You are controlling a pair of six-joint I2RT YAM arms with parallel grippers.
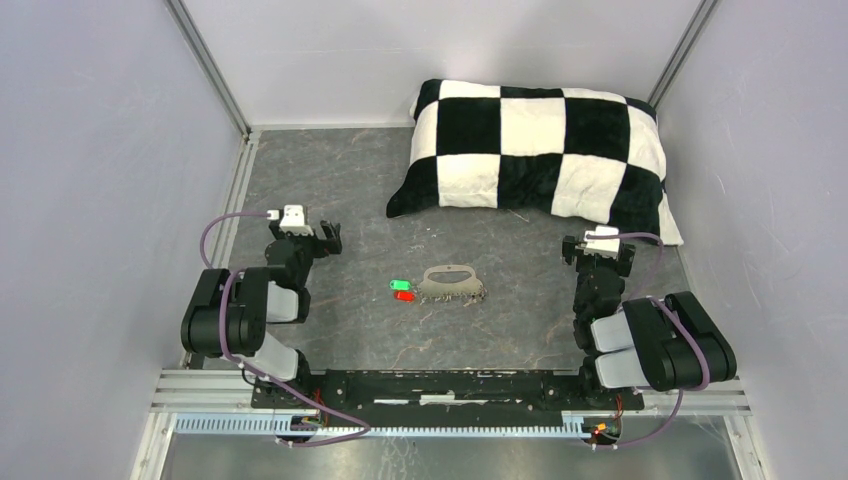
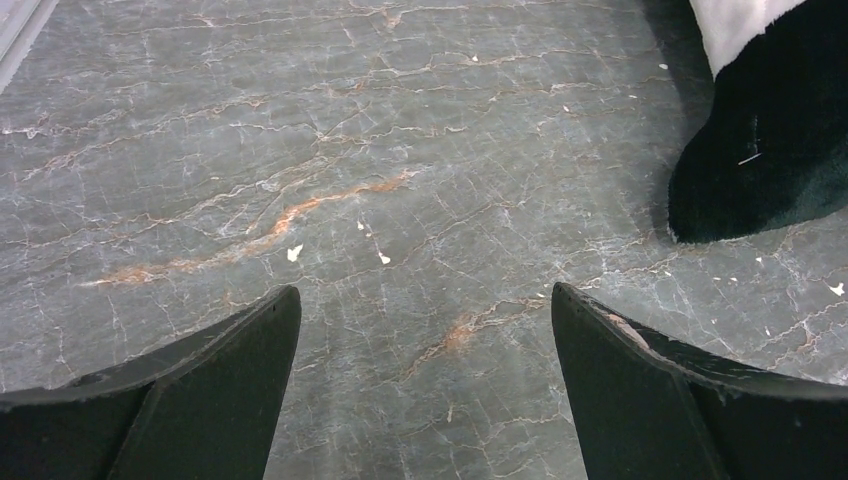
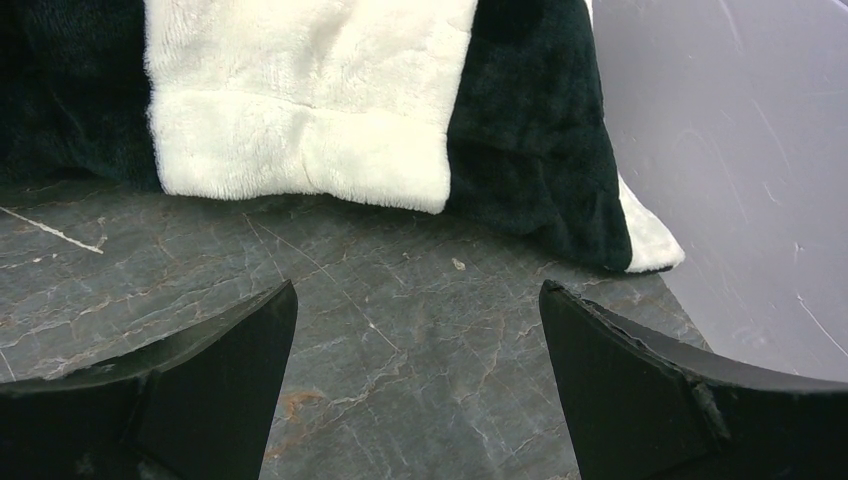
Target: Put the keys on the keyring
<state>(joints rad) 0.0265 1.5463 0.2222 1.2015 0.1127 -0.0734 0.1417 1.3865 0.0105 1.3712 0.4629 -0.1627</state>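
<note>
The keyring (image 1: 452,284), a flat grey-brown half-oval fob with an oblong slot along its far edge, lies on the table's middle in the top view. Two keys lie touching its left end: one with a green tag (image 1: 400,286), one with a red tag (image 1: 404,296). A black-tagged key does not show. My left gripper (image 1: 322,238) is open and empty, to the left of the keys. My right gripper (image 1: 598,252) is open and empty, to the right of the fob. Neither wrist view shows keys or fob; the left gripper (image 2: 425,330) and right gripper (image 3: 418,325) each hang over bare table.
A black-and-white checked pillow (image 1: 535,150) lies at the back right; its corner shows in the left wrist view (image 2: 770,150) and its front edge in the right wrist view (image 3: 300,100). Grey walls (image 1: 90,150) close in both sides and the back.
</note>
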